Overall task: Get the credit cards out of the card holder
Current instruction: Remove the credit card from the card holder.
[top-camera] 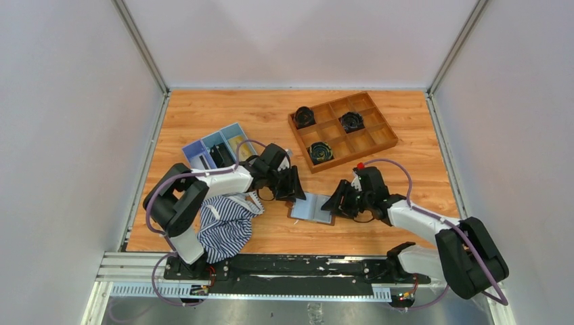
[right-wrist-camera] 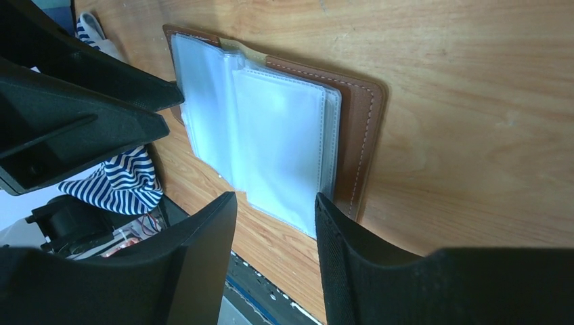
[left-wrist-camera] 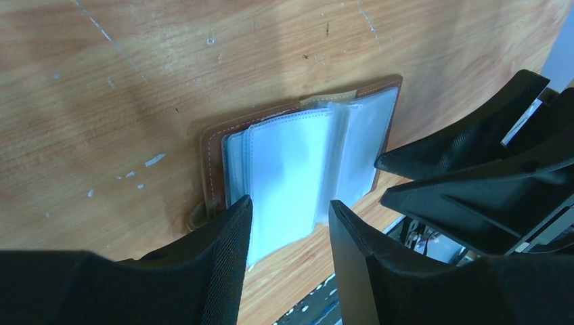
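While the left gripper and right gripper hang released, pinching a glossy sleeve may drag the unpinned card holder.

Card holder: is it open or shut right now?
Open. The card holder lies spread on the table, brown cover down, its clear sleeves fanned loosely upward.

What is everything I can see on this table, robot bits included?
card holder: one, brown with pale glossy sleeves, open at table centre
compartment tray: one, light blue, back left
grid tray: one, brown wood, back right
round coiled objects: three, black, in separate grid tray compartments
striped cloth: one, blue-white, near left
table: one, orange-brown wood
left fingers: two, black, apart at the holder's left edge
right fingers: two, black, apart at its right edge
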`<state>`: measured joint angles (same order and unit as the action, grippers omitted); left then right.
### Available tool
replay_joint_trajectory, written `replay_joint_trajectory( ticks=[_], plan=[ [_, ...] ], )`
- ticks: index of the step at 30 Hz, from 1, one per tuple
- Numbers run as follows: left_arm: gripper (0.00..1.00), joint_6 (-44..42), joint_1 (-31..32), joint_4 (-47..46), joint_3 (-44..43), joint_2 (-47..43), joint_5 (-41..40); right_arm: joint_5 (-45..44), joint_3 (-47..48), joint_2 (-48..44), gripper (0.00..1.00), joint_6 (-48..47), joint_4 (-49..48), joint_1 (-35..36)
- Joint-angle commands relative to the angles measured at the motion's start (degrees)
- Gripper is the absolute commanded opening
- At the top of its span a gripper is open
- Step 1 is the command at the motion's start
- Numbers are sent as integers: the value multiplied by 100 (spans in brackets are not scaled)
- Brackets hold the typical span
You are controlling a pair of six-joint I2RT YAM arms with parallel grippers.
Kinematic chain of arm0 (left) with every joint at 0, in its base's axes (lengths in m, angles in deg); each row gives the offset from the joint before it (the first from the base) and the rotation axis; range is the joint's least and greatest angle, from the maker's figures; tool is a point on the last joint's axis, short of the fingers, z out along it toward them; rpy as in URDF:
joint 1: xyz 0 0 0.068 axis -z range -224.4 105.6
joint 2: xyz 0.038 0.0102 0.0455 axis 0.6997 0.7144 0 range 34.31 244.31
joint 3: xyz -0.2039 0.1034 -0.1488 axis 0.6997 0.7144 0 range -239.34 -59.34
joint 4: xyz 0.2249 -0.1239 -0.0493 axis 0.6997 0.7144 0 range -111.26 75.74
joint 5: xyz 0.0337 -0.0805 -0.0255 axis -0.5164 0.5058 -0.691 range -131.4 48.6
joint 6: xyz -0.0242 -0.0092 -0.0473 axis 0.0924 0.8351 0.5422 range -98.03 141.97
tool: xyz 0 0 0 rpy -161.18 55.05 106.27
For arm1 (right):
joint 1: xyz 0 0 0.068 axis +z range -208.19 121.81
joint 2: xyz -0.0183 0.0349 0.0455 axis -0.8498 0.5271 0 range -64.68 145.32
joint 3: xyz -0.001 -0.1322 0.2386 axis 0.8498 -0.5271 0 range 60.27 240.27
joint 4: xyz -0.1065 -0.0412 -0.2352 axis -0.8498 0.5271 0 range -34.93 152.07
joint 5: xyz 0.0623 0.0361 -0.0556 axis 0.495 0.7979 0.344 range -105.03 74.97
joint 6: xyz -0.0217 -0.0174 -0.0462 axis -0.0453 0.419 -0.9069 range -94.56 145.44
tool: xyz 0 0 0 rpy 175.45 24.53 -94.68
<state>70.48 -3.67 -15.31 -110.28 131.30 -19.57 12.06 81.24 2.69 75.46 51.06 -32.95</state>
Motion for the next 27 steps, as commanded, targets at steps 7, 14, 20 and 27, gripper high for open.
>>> replay_joint_trajectory(
  ticks=[7, 14, 20, 27],
  plan=[
    [49, -26, 40, -213, 70, 184, 240, 227, -25, -43, 50, 170, -313, 184],
    [49, -189, 40, 88, -140, -101, 136, 208, 68, 125, 49, 135, -308, 184],
    [49, -556, 40, 1051, -469, -315, -545, -818, -101, -675, 49, 84, 535, 184],
    [49, -649, 31, 1198, -547, 142, -717, -545, -112, -401, 49, 25, 448, 184]
  ],
)
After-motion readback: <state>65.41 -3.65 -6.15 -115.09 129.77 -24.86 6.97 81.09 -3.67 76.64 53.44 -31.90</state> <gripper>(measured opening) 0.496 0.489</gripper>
